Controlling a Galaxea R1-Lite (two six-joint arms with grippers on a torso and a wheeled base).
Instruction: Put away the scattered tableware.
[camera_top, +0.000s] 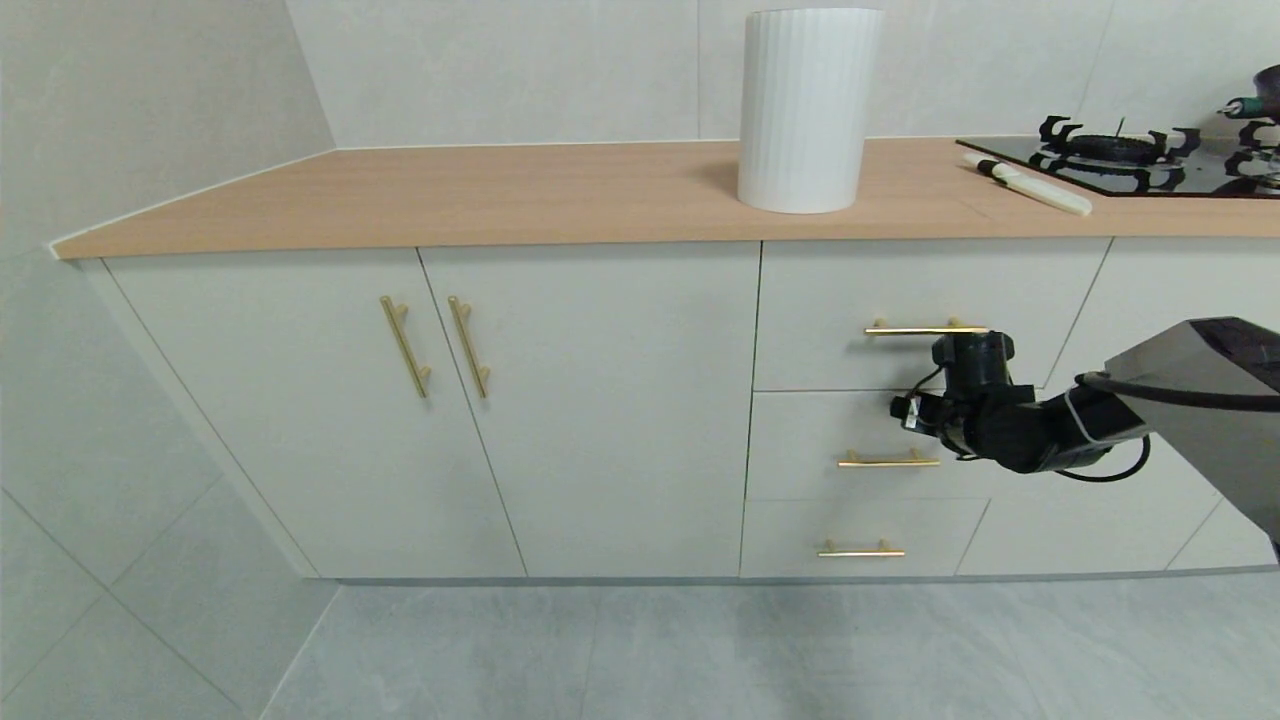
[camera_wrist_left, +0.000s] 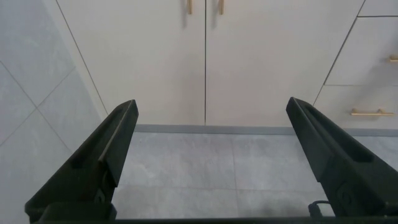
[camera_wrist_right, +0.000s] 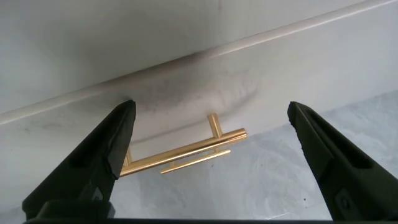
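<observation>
Right wrist view, right hand (camera_wrist_right: 209, 107) spread wide near slim brass bar handle (camera_wrist_right: 186, 152), left hand (camera_wrist_left: 212, 104) likewise released.

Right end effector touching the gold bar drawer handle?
Cannot tell: in right wrist view, the gold bar handle passes behind a finger of the right end effector.

1. My right arm (camera_top: 1110, 415) extends in from the right side, forearm near level, wrist bent upward at its end.
2. My right pincer (camera_wrist_right: 210, 112) stands wide open, both fingers well apart.
3. My left pincer (camera_wrist_left: 211, 109) is likewise wide open, aimed forward and nearly level.
</observation>
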